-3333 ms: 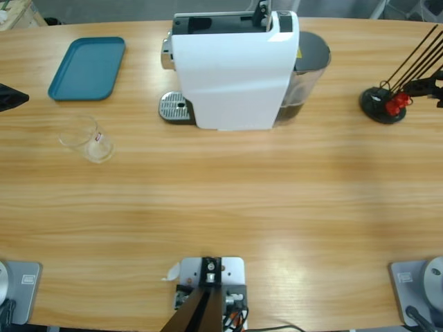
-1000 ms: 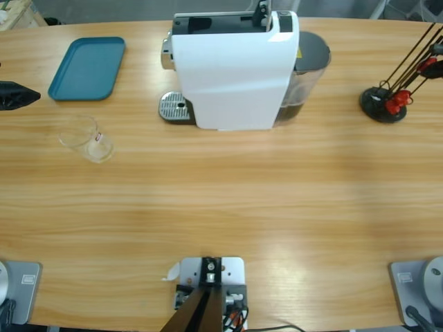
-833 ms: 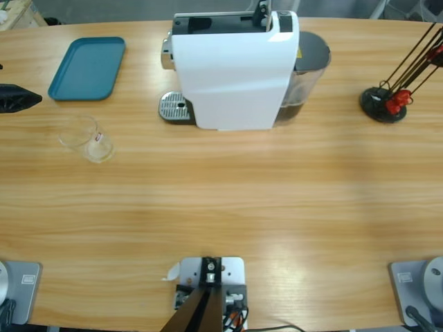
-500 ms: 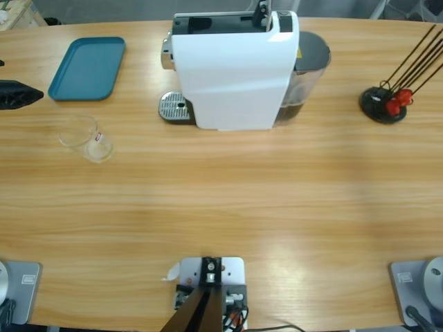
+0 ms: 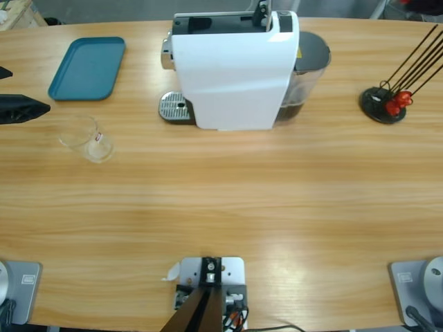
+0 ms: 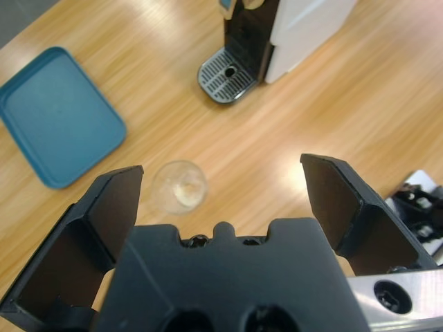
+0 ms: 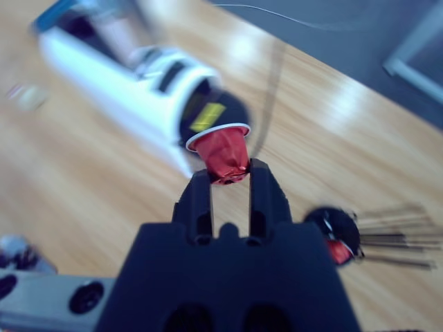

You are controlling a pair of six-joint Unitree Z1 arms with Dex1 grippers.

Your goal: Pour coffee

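— On the wooden table (image 5: 228,200), where is the coffee?
— I cannot tell. The one round glass cup (image 5: 84,137) looks clear. It sits near one flat blue tray (image 5: 88,67) and one smooth white machine (image 5: 235,76).
— And the two grippers?
— The left gripper (image 6: 221,180) is spread wide above the cup. The right gripper (image 7: 223,180) squeezes one red capsule (image 7: 223,153) with a white rim.

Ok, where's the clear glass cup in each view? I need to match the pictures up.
High view: the clear glass cup stands on the table at far left, below the teal tray.
Left wrist view: the cup sits at centre, between the open jaws, right of the tray.
Right wrist view: cannot tell; only a pale blur at far left.
Shared landmark: the white coffee machine.
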